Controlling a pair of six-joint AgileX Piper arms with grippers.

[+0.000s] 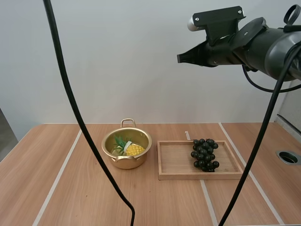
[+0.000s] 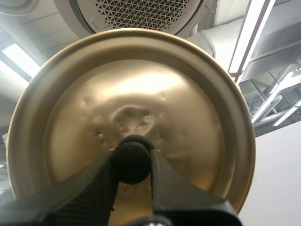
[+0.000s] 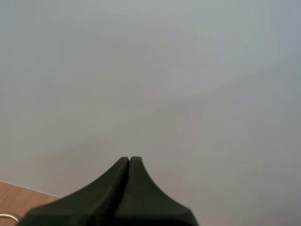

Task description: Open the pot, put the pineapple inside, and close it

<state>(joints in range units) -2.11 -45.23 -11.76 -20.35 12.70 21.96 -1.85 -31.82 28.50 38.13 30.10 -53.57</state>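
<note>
A gold pot [image 1: 127,148] stands uncovered on the table, left of the tray. A yellow pineapple [image 1: 130,149] with green leaves lies inside it. In the left wrist view my left gripper [image 2: 132,162] is shut on the black knob [image 2: 131,159] of the gold lid [image 2: 131,117], which is held up facing the camera. My right gripper [image 1: 180,58] hangs high above the table with its fingers together, empty; the right wrist view shows them as one dark wedge [image 3: 129,162] against the pale wall.
A wooden tray [image 1: 174,162] lies right of the pot with a bunch of dark grapes [image 1: 204,154] in its right half. A round hole [image 1: 288,157] sits in the table at the far right.
</note>
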